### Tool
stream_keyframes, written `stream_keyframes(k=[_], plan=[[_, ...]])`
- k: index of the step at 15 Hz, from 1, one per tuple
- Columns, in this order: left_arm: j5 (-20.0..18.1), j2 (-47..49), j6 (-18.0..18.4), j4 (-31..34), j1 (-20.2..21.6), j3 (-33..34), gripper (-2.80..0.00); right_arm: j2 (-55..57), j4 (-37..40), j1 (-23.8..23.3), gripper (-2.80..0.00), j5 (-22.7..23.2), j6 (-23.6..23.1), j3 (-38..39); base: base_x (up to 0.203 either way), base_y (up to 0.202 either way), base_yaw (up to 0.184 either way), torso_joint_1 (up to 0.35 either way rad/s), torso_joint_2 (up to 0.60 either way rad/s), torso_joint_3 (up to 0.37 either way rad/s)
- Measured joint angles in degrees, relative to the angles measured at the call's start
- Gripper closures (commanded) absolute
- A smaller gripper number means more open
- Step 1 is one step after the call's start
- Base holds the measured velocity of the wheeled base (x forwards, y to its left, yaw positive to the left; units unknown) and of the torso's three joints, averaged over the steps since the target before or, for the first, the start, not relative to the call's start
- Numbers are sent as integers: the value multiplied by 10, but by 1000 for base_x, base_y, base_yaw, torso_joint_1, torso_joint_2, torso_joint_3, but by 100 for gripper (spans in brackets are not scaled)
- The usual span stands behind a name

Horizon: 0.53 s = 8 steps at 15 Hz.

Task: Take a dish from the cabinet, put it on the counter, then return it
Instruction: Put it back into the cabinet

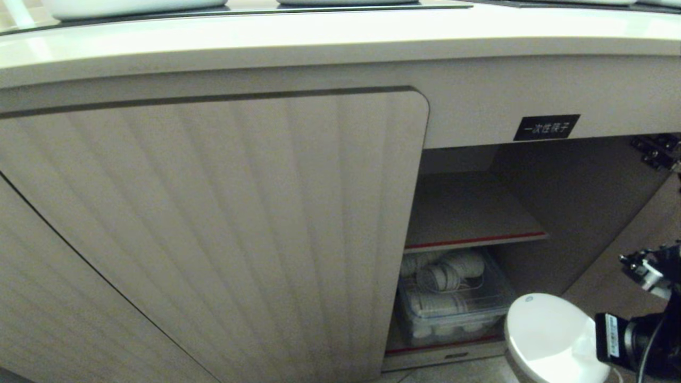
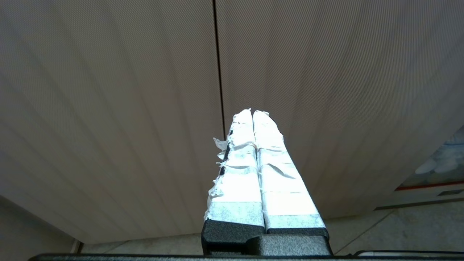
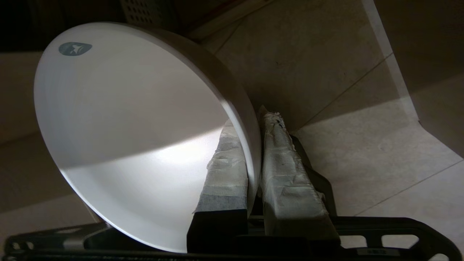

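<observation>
1. Clamped on the rim of the dish (image 3: 127, 137): right gripper (image 3: 253, 145), one taped finger inside the bowl, the other against its outer wall, rim pinched between them.
2. Held low at the right of the head view, dish (image 1: 548, 335) in front of the open cabinet (image 1: 479, 207), outside it, above the tiled floor (image 3: 362, 145); touching no shelf.
3. Small blue-grey mark near the far rim of the bowl, visible in both the head and right wrist views.
4. Just beyond the dish, on the bottom shelf: clear bin (image 1: 457, 308) packed with white cups or bowls lying on their sides, filling most of that compartment.
5. Above the bin, red-edged shelf (image 1: 473, 213) with bare surface showing.
6. Left of the opening, closed ribbed door (image 1: 223, 229) covering the rest of the cabinet front; black label (image 1: 546, 127) with white characters above the opening; hinge (image 1: 657, 149) at the upper right.
7. Overhead, thick pale edge of the counter (image 1: 340, 37), with white vessels partly seen at its far side.
8. Shown only in the left wrist view: left gripper (image 2: 252, 114), taped fingers pressed together, holding nothing, pointed at the ribbed doors close ahead; absent from the head view.
9. Shown only in the right wrist view: the pinch on the rim itself; from the head view only the arm's black body behind the dish.
</observation>
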Motion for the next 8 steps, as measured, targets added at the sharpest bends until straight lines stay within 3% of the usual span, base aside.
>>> stream_keyframes(k=[8], plan=[[0, 0, 0, 0, 0, 0, 0, 34, -21, -1, 0, -10, 32, -21, 0, 0, 0, 0, 0, 0]])
